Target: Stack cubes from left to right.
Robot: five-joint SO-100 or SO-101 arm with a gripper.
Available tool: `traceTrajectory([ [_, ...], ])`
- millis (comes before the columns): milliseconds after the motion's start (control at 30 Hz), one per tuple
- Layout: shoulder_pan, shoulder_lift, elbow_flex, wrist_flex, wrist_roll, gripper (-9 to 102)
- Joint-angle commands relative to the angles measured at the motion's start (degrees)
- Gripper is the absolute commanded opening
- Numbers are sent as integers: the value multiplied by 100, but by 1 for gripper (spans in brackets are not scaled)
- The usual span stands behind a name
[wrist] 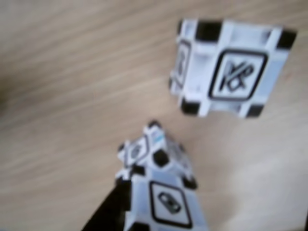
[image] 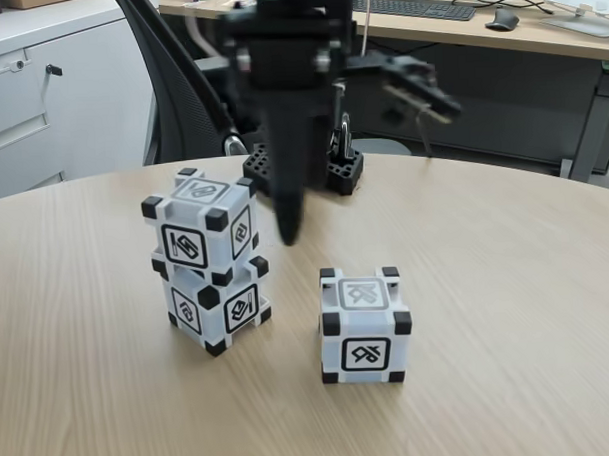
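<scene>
Two cubes stacked, third cube apart; end effector state unclear.

Three white plastic cubes with black corner blocks and a black-framed symbol on each face sit on a wooden surface. In the fixed view, two form a stack at centre left: the top cube rests on the bottom cube, turned slightly so their corners do not line up. The third cube stands alone at lower centre right, near the stack but apart from it, one face square to the camera. In the blurred wrist view, the stack sits at bottom centre and the single cube at upper right.
</scene>
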Motion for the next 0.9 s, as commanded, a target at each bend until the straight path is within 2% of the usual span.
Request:
traceTrajectory([
  [0,-466,185,-88,-18,563,41],
  [233,-1090,97,-114,-35,1512,46],
  [433,-984,26,-105,-105,1389,47],
  [633,-976,-519,-114,-694,1336,46],
  [867,-976,-1169,-114,-958,1187,47],
])
